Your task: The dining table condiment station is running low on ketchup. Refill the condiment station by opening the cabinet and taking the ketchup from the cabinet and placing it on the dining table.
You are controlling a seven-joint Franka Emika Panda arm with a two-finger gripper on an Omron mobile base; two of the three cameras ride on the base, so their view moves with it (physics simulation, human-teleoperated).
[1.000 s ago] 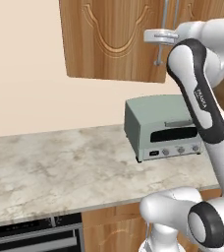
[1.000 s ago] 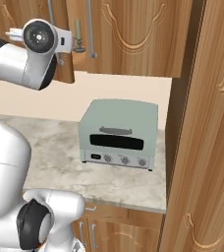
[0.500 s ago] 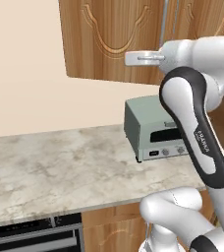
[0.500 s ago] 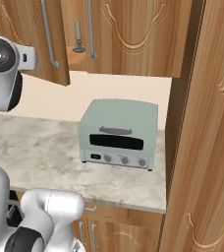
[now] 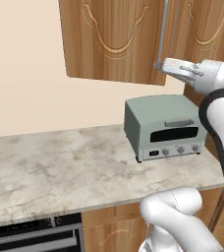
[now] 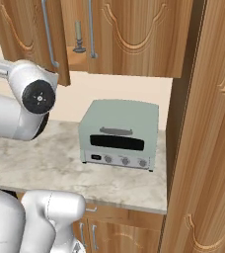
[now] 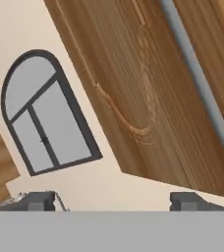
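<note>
Now opening the cabinet (image 5: pixel 115 39)
Gripper (image 5: pixel 164 66) beside the left door's handle (image 5: pixel 161 32); jaws spread wide; ketchup unseen. Next, I judge, swing that door wider, then reach inside

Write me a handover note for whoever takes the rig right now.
Gripper open, empty, near the handle of the cabinet left door.
That door is ajar; a candlestick stands inside, seen through the gap.
Done: door partly opened.
Left: swing it wide, find the ketchup inside, grasp it, carry it to the dining table.
</note>
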